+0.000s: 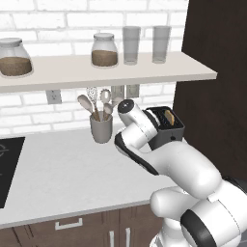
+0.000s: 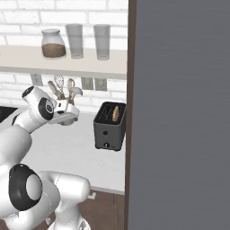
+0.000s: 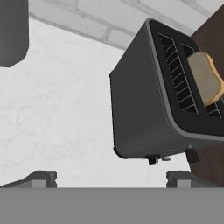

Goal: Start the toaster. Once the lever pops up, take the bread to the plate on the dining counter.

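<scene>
Presently toaster (image 3: 153,100) sits on white worktop (image 1: 62,173) hard against dark cabinet (image 1: 217,72); bread (image 3: 206,76) stands upright in one slot, top half proud of toaster; gripper (image 3: 111,177) spread wide, holding nothing, short of toaster's lever end; lever (image 3: 191,154) small, stiff, prob. needs firm downward push; bread looks light, thin, crumbly; best pinched across flat faces at exposed top edge.

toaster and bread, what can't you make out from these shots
- Toaster, left base view: the arm covers its front and lower body.
- Bread, hand view: its lower part sits down in the slot.
- Gripper, hand view: just the fingertips rise at the bottom edge.
- Toaster's lever: too small to judge its position.
</scene>
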Controlling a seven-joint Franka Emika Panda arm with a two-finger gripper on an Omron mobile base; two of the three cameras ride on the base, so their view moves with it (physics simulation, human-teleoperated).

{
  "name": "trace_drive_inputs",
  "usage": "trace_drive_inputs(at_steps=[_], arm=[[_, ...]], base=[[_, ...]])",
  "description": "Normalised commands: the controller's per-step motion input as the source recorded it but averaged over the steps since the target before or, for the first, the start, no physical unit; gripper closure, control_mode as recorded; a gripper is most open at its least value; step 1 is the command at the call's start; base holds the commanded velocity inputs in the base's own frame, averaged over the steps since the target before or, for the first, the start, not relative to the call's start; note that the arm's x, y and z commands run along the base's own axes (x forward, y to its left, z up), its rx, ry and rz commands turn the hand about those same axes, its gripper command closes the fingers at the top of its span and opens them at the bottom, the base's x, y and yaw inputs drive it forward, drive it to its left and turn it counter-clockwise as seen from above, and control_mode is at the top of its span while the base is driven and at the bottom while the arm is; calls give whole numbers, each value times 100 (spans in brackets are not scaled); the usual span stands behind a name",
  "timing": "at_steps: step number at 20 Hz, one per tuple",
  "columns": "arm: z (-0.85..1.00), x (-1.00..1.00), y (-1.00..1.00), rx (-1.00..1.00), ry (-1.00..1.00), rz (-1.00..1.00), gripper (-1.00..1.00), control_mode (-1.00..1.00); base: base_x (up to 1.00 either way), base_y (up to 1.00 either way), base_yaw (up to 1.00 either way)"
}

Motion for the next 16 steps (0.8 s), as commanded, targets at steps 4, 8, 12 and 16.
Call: trace_drive_inputs(at_steps=[4, 8, 12, 16], arm=[[0, 0, 0, 0, 0, 0, -100, -100], [0, 0, 0, 0, 0, 0, -100, -100], [0, 0, 0, 0, 0, 0, -100, -100], [0, 0, 0, 0, 0, 0, -100, -100]], base=[[0, 0, 0], [0, 0, 0], [0, 0, 0], [0, 0, 0]])
